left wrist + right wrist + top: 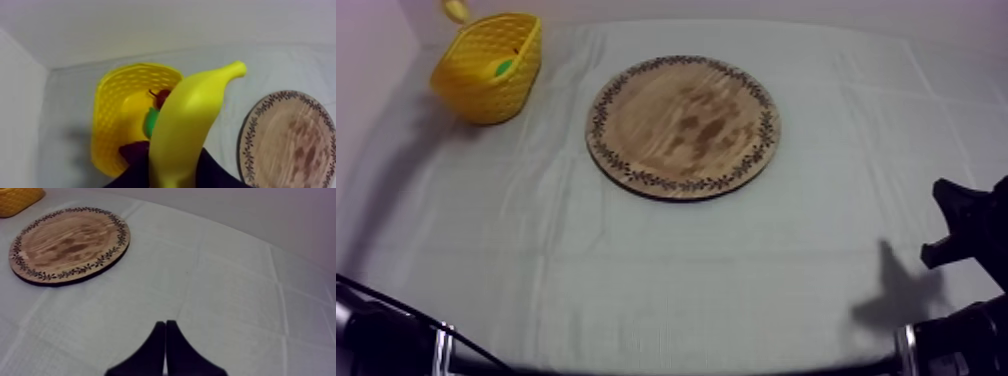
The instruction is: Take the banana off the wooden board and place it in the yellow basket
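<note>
Left wrist view: my left gripper (pixel 172 169) pinches the banana (pixel 192 125) above the yellow basket (pixel 112 115), which holds a small red fruit (pixel 162 96) and a pear (pixel 151 122); the wooden board (pixel 290 140) lies nearby. My right gripper (pixel 165 325) is pressed together over the cloth (pixel 225 288).

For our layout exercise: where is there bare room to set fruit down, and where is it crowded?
Free: the whole wooden board; the cloth between it and the right gripper. Crowded: the yellow basket, small red fruit inside, left gripper holding the banana by it.
</note>
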`<state>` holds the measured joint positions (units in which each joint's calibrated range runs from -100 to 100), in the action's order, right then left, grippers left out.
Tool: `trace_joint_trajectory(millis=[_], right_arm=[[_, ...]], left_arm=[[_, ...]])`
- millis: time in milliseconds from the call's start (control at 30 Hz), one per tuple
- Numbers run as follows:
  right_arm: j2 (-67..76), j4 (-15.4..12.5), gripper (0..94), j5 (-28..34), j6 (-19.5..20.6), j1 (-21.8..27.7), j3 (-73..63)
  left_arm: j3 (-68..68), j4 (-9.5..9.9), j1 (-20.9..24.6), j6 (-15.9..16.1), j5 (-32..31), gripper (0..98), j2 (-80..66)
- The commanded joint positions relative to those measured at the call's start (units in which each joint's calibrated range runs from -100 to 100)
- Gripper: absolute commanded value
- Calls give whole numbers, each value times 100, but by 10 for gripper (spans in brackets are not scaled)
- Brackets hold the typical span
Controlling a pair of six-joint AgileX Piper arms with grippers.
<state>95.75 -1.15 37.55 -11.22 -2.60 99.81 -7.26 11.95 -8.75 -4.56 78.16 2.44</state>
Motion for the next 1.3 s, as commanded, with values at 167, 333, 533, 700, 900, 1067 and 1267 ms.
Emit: trace_joint_trajectory(millis=[167,333,533,700,900,1067,1267], right_arm=[[0,0,3,11,1,0,-3],[0,0,3,11,1,0,-3],[0,0,3,11,1,0,-3],[0,0,3,11,1,0,-3],[0,0,3,11,1,0,-3],[0,0,3,11,1,0,-3],[0,0,3,11,1,0,-3]], left_arm=[[-568,224,305,-38,-192,237,380],[-782,301,495,-45,-509,236,781],[-819,313,604,-32,-711,227,1276],[-808,316,627,-43,-815,209,1740],[-793,322,629,-52,-918,202,2344],[-917,328,626,-65,-946,208,2818],[-1059,335,617,-77,-981,200,3241]])
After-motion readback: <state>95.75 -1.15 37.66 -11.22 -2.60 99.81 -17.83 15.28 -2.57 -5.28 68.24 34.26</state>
